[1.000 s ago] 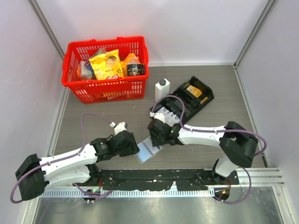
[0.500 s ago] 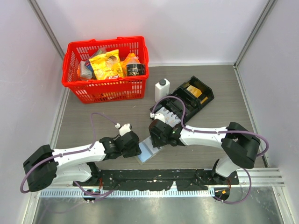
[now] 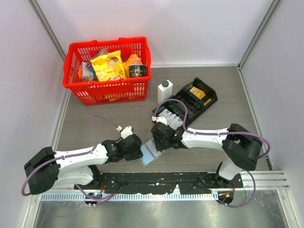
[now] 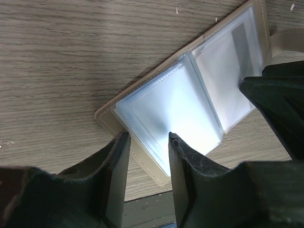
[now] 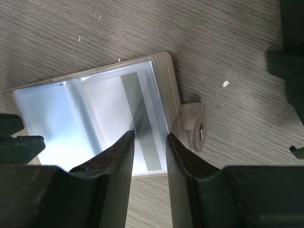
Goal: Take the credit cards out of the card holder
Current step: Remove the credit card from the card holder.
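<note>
1. Left gripper [image 4: 147, 154] hangs low over the lower-left corner of the card holder [image 4: 190, 95]. Its fingers are a narrow gap apart, the edge of the clear sleeves shows between them, and I see nothing pinched.
2. My right gripper [image 5: 148, 152] sits over the holder's other half, fingers likewise slightly parted. Its tips are above a striped card [image 5: 137, 109] tucked inside a sleeve.
3. From overhead, both arms reach low and inward across the table [image 3: 76, 114], and their wrists meet at the lower centre of the frame.
4. The card holder lies open and flat there, pale sleeves facing up. Its snap tab [image 5: 195, 127] sticks out on the right side of the right wrist view.
5. Each gripper shows as a dark mass at the edge of the other's wrist view, so they are close together.
6. Just above the right gripper is a black tray [image 3: 211, 100], with a white bottle [image 3: 164, 91] beside it on the left.
7. A red basket [image 3: 108, 42] of packets stands in the upper left, well apart.
</note>
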`<control>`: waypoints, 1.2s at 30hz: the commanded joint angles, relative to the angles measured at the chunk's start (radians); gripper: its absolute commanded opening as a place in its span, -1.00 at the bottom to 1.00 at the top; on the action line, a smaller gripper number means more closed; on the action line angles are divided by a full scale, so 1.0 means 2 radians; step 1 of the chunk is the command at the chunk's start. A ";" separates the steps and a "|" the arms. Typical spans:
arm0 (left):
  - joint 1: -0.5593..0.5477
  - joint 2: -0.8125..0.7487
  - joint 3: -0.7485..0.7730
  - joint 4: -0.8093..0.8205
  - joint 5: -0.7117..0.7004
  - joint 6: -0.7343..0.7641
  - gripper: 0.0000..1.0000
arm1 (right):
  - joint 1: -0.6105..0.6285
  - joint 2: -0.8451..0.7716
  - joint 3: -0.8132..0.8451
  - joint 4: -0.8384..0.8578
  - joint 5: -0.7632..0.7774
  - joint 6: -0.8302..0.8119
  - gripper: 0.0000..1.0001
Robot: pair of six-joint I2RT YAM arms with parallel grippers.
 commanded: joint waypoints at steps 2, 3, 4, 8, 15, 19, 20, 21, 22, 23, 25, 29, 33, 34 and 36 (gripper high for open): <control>-0.002 0.005 -0.004 0.009 -0.017 -0.007 -0.18 | 0.002 -0.021 -0.001 0.021 -0.029 -0.006 -0.31; -0.003 0.005 -0.003 0.010 -0.017 -0.007 -0.18 | 0.002 -0.024 0.000 0.021 -0.032 -0.005 -0.32; -0.003 0.007 -0.003 0.010 -0.017 -0.007 -0.18 | 0.002 -0.026 0.000 0.024 -0.036 -0.006 -0.35; -0.003 0.007 -0.003 0.010 -0.016 -0.006 -0.19 | 0.002 -0.032 -0.001 0.029 -0.047 -0.006 -0.45; -0.003 0.007 -0.003 0.009 -0.017 -0.006 -0.19 | 0.002 -0.050 -0.001 0.034 -0.069 -0.005 -0.51; -0.003 0.005 -0.002 0.009 -0.018 -0.006 -0.19 | 0.002 -0.063 -0.002 0.039 -0.095 -0.005 -0.52; -0.002 0.005 -0.002 0.009 -0.019 -0.006 -0.19 | 0.002 -0.066 -0.003 0.040 -0.098 -0.005 -0.52; -0.002 0.004 -0.003 0.009 -0.019 -0.006 -0.20 | 0.002 -0.066 -0.003 0.041 -0.101 -0.005 -0.52; -0.002 0.004 -0.001 0.009 -0.019 -0.006 -0.20 | 0.002 -0.066 -0.003 0.040 -0.103 -0.007 -0.52; -0.003 0.004 -0.001 0.009 -0.019 -0.006 -0.20 | 0.002 -0.066 -0.002 0.038 -0.104 -0.006 -0.52; -0.003 0.004 -0.001 0.008 -0.019 -0.006 -0.20 | 0.002 -0.067 -0.003 0.036 -0.104 -0.008 -0.51; -0.003 0.002 -0.001 0.007 -0.019 -0.006 -0.20 | 0.002 -0.066 -0.004 0.038 -0.120 -0.009 -0.51; -0.003 -0.001 -0.003 0.007 -0.022 -0.007 -0.21 | 0.002 -0.070 -0.007 0.047 -0.136 -0.009 -0.51; -0.003 -0.003 -0.002 0.007 -0.022 -0.007 -0.21 | 0.002 -0.070 -0.008 0.053 -0.141 -0.010 -0.51; -0.003 -0.006 -0.003 0.008 -0.022 -0.009 -0.21 | 0.002 -0.073 -0.012 0.068 -0.160 -0.009 -0.51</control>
